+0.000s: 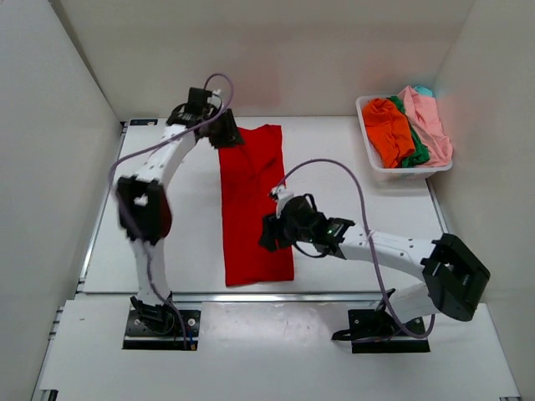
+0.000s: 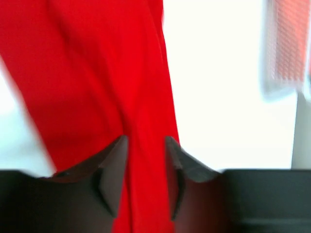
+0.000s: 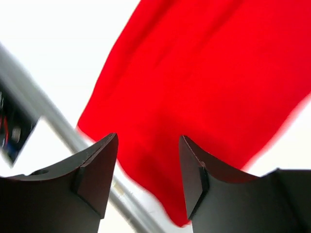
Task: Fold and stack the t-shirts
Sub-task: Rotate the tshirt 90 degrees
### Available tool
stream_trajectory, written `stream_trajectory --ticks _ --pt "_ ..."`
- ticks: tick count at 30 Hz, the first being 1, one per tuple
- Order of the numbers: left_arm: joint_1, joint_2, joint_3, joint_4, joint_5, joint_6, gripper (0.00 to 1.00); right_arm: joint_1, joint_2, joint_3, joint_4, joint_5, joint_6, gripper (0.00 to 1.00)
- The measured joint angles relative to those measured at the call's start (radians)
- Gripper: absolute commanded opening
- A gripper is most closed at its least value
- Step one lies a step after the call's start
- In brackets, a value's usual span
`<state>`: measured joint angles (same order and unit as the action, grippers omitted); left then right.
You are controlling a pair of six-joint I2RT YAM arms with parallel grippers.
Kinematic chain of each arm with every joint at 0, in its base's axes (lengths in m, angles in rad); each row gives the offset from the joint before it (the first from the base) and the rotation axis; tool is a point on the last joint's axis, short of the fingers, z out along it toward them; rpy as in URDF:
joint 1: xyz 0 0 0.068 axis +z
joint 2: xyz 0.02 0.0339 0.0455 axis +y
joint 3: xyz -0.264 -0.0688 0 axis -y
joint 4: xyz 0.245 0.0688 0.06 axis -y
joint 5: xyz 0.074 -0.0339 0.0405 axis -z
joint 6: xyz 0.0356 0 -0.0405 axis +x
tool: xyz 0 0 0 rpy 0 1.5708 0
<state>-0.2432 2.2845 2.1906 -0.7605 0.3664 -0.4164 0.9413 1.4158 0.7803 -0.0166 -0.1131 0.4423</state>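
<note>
The bright red t-shirt lies flat as a long narrow strip running from the far side to the near edge of the table. My left gripper is at its far left corner. In the left wrist view its jaws stand apart, with the red cloth showing in the gap; the frame is blurred. My right gripper hovers over the strip's right edge. It is open, with nothing between its fingers and the red cloth below. The orange, green, pale pink and teal t-shirts are piled in the basket.
The white plastic basket stands at the far right corner and shows blurred in the left wrist view. A metal rail borders the table's near edge, just beyond the shirt's near end. White walls enclose the left, back and right.
</note>
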Motion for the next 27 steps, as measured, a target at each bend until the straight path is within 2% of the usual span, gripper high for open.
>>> stream_trajectory --ticks 4,8,12,15,17,20,27 --pt "-0.006 -0.632 -0.698 0.148 -0.04 -0.004 0.53 -0.114 -0.063 0.029 -0.096 0.082 -0.001 0.51" --pt "-0.096 -1.107 -1.13 0.186 -0.12 -0.006 0.55 -0.173 -0.117 -0.018 -0.199 0.142 0.066 0.45" --pt "-0.26 -1.314 -1.512 0.238 -0.158 -0.07 0.56 -0.095 -0.171 -0.106 -0.253 0.147 0.145 0.34" --pt "-0.274 -1.411 -1.751 0.218 -0.167 -0.131 0.55 -0.047 -0.202 -0.169 -0.25 0.13 0.199 0.37" --pt "-0.267 -1.49 -1.832 0.182 -0.172 -0.161 0.56 -0.038 -0.212 -0.198 -0.244 0.123 0.224 0.37" --pt "-0.269 -1.556 -1.852 0.192 -0.177 -0.188 0.57 -0.034 -0.213 -0.209 -0.232 0.117 0.242 0.39" --pt "-0.281 -1.559 -1.864 0.279 -0.189 -0.238 0.58 -0.004 -0.123 -0.133 -0.201 0.099 0.235 0.4"
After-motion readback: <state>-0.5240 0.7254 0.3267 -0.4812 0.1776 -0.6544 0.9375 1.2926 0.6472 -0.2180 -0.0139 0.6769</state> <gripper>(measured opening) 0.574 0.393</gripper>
